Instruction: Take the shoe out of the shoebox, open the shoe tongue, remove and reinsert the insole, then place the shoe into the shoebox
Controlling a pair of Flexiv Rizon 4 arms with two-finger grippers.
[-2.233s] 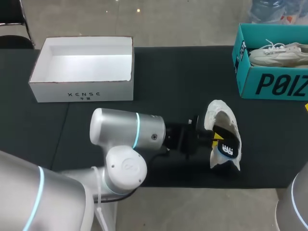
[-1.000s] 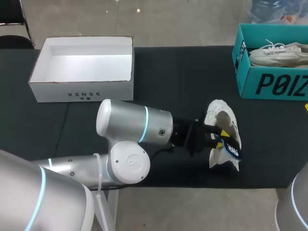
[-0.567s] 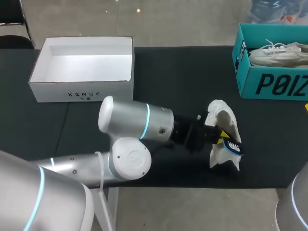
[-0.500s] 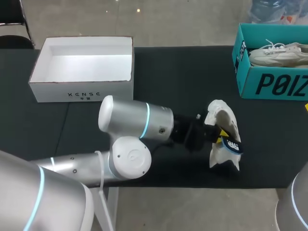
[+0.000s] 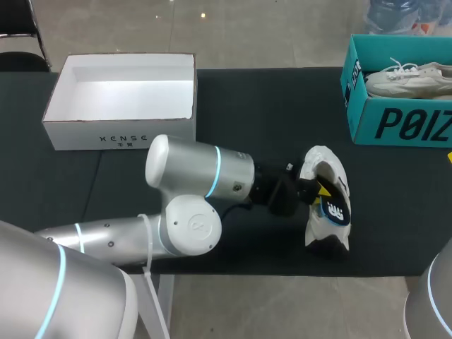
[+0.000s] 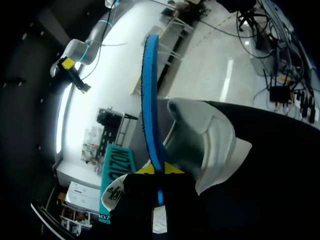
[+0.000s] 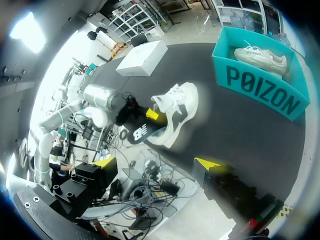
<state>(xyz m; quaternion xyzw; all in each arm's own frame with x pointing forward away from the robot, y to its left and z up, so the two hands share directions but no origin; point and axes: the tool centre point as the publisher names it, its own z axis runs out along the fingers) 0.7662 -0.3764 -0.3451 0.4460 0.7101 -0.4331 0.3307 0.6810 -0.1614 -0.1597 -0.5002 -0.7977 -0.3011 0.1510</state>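
Note:
A white shoe [image 5: 326,164] lies on the black table mat, right of centre, with its opening toward my left arm. A dark insole [image 5: 336,210] with a white print and a blue edge sticks halfway out of it. My left gripper [image 5: 318,192] is shut on the insole's heel end. In the left wrist view the insole [image 6: 150,100] stands edge-on ahead of the left gripper [image 6: 159,172], in front of the shoe [image 6: 212,145]. My right gripper [image 7: 157,162] hangs open and empty, high off the table's right side, looking down on the shoe [image 7: 181,106].
A teal shoebox [image 5: 395,123] at the back right holds another white shoe [image 5: 406,78]. An open white box [image 5: 120,134] stands at the back left. Bare black mat lies between the two boxes and right of the shoe.
My left gripper has closed on the insole. The insole's free end has lifted a little and turned its printed face upward. The right arm has kept still.

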